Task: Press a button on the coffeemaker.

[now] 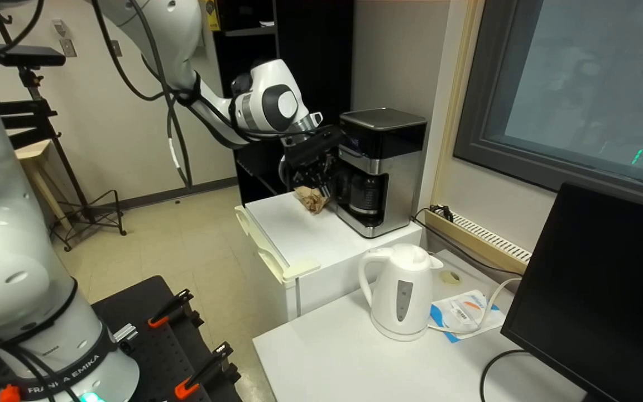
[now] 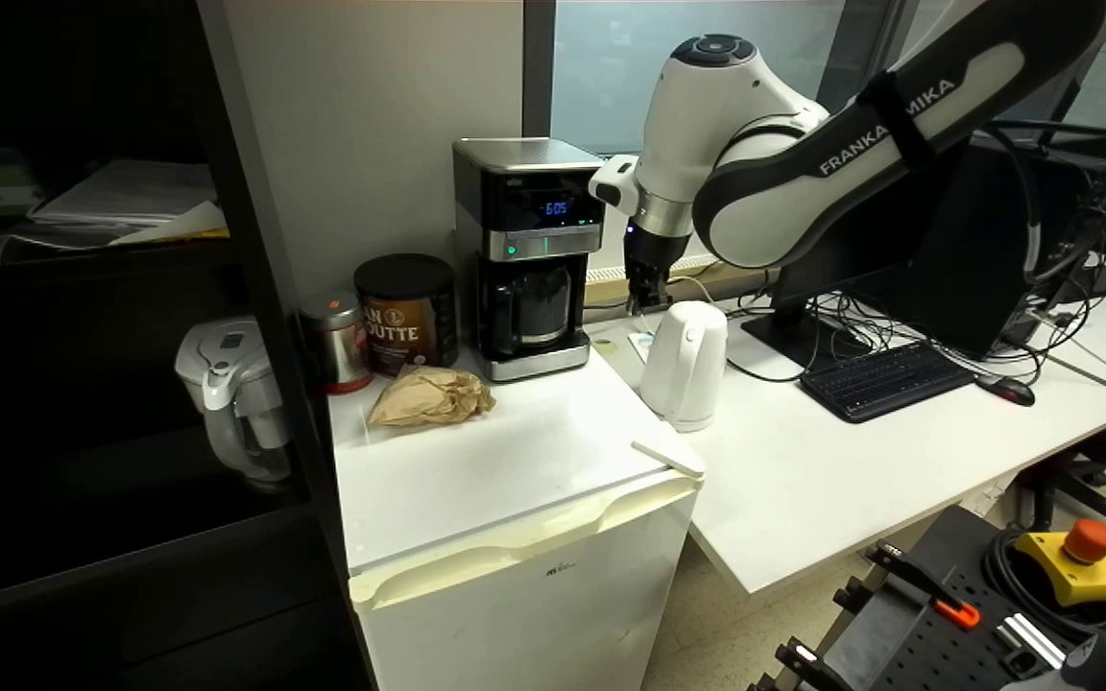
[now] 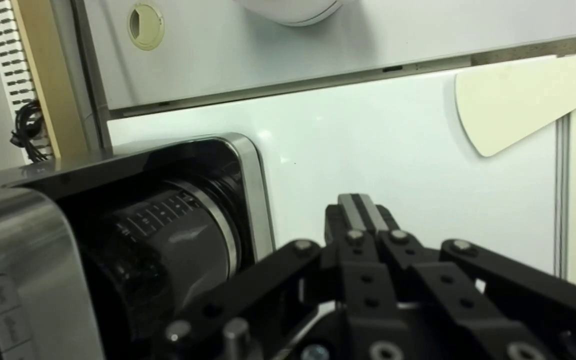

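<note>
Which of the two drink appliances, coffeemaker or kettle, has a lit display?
The black-and-steel coffeemaker on the white fridge: its front display glows blue, reading 6:05. The white kettle on the desk shows none.

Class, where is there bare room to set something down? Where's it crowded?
The fridge top has open space between paper bag, coffeemaker and cream front trim; the desk, between kettle, keyboard and front edge. Crowded: the fridge top's rear, with canister, coffee tin and coffeemaker; behind the keyboard, tangled cables.
</note>
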`<action>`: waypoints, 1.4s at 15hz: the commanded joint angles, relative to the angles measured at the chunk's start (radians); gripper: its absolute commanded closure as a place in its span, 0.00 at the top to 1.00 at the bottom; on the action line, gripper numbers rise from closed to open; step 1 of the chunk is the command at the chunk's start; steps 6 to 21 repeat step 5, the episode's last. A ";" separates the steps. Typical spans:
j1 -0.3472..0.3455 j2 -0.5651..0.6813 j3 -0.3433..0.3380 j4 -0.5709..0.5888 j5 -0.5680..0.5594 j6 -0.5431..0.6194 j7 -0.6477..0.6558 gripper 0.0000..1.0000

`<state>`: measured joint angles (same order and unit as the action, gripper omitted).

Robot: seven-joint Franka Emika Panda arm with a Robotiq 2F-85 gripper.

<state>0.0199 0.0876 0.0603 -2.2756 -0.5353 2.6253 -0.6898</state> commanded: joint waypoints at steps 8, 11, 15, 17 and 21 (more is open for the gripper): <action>0.024 -0.108 0.011 -0.115 0.058 -0.057 -0.097 0.00; 0.024 -0.108 0.011 -0.115 0.058 -0.057 -0.097 0.00; 0.024 -0.108 0.011 -0.115 0.058 -0.057 -0.097 0.00; 0.024 -0.108 0.011 -0.115 0.058 -0.057 -0.097 0.00; 0.024 -0.108 0.011 -0.115 0.058 -0.057 -0.097 0.00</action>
